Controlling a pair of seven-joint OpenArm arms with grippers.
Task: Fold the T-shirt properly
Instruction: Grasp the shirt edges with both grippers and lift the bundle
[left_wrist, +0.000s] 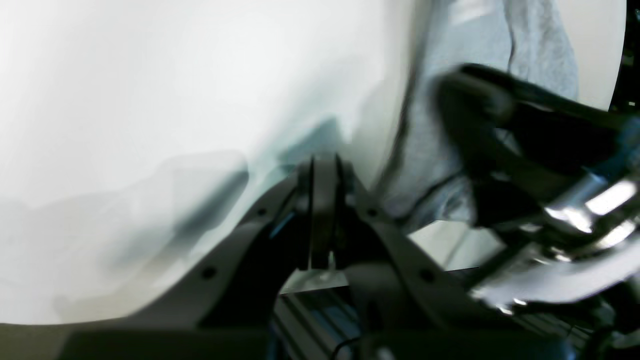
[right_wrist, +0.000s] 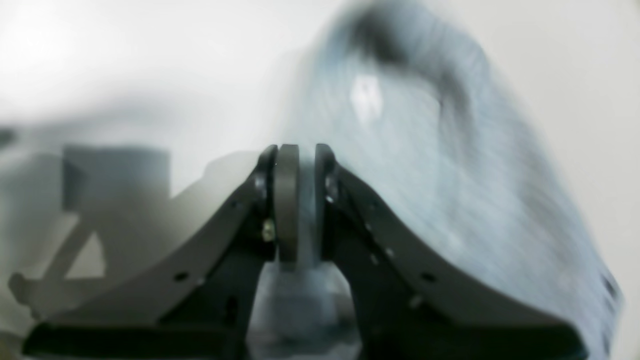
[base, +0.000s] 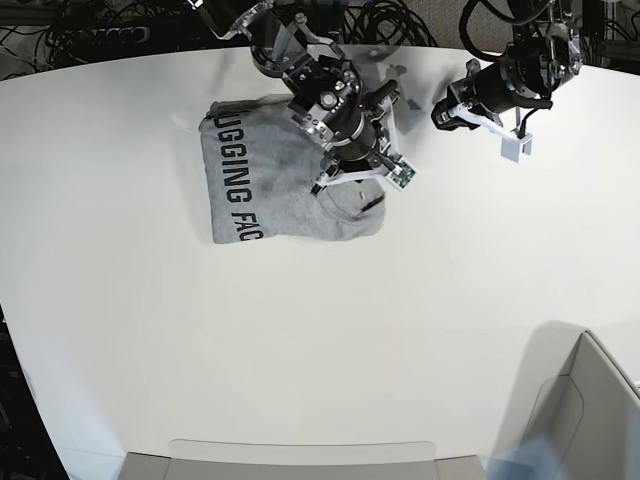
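Folding is judged well along, since the heather-grey cotton T-shirt (base: 285, 180) with black lettering is seen as a compact rectangle at upper centre, lying on the table beneath the empty right gripper (base: 345, 175), while the left gripper (base: 440, 112) is pressed together, empty.

- Base view: bright, even overhead light; the white tabletop (base: 150, 330) is sharp, with soft shadows only.
- Beside the T-shirt (base: 270, 185), shadow stays faint and close to the cloth edge.
- Left wrist view: tabletop overexposed to glare left of the T-shirt; the other arm is motion-smeared.
- Right wrist view: heavy motion blur across the T-shirt; only the fingers (right_wrist: 287, 200) are sharp.
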